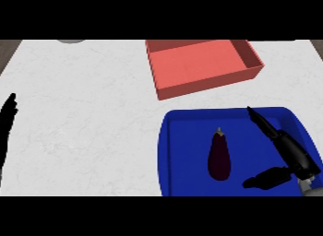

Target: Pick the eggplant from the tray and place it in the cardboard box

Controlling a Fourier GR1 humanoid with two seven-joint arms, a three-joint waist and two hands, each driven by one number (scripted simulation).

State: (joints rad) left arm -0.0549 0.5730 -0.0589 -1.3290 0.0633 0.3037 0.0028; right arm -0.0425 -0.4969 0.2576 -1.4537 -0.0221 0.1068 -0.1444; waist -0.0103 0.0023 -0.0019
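A dark purple eggplant [219, 158] lies lengthwise in the middle of the blue tray [180, 152], stem end pointing away from me. My right hand [289, 152] hovers over the tray's right side, just right of the eggplant and apart from it, open with fingers stretched forward and thumb spread toward the eggplant. The salmon-coloured cardboard box [201, 64] sits open beyond the tray, at the upper middle of the counter. My left hand [1, 129] rests open at the left edge, fingers up.
White marble counter [82, 106] spreads between the left hand and the tray. Wooden strips show at the far left and right top corners. A grey object [71, 41] peeks in at the top edge.
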